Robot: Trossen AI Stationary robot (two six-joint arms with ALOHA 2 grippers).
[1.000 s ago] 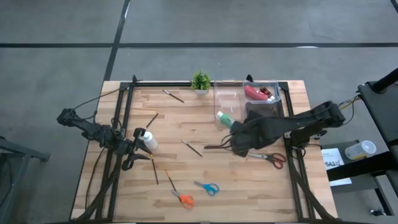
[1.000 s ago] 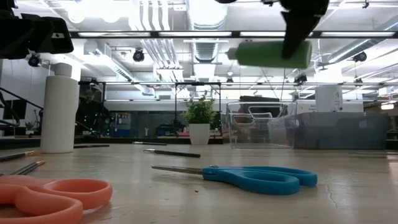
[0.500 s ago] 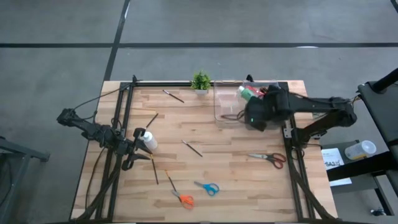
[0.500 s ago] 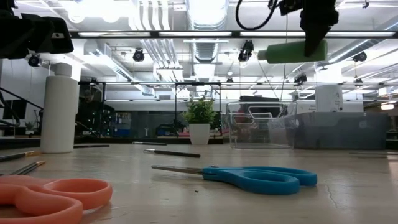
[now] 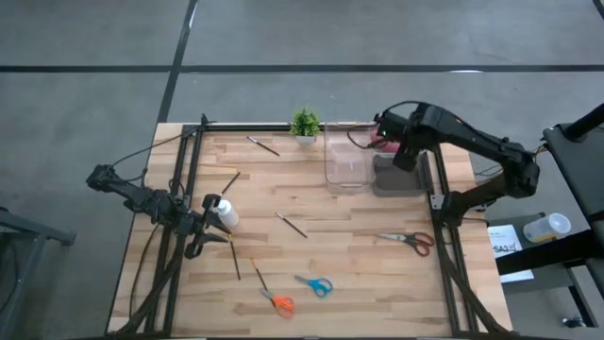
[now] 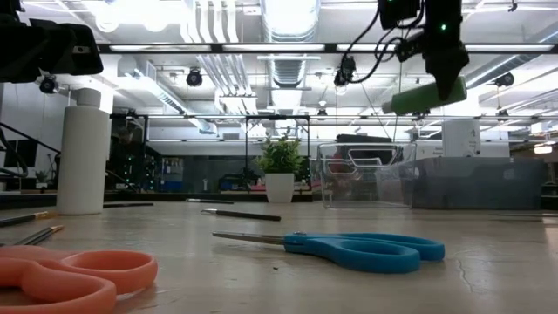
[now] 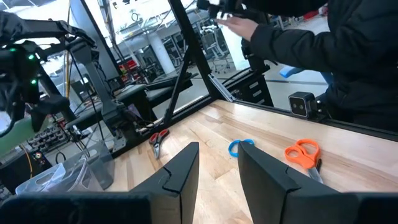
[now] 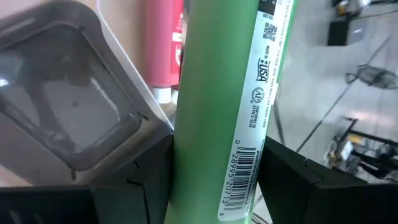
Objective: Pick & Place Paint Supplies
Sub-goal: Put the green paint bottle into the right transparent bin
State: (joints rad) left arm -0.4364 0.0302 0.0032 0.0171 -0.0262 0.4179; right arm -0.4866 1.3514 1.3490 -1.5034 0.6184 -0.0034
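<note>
Above bin (image 5: 408, 142): green bottle (image 8: 217, 106) between right fingers (image 8: 292, 180)

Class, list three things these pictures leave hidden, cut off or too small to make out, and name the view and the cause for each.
1. Green bottle, right wrist view: both ends run past the picture's edges.
2. Pink-red bottle, right wrist view: partly covered by the green bottle; in the high view the right arm hides it.
3. Left gripper, high view: too small to show its jaws in detail beside the white bottle.
</note>
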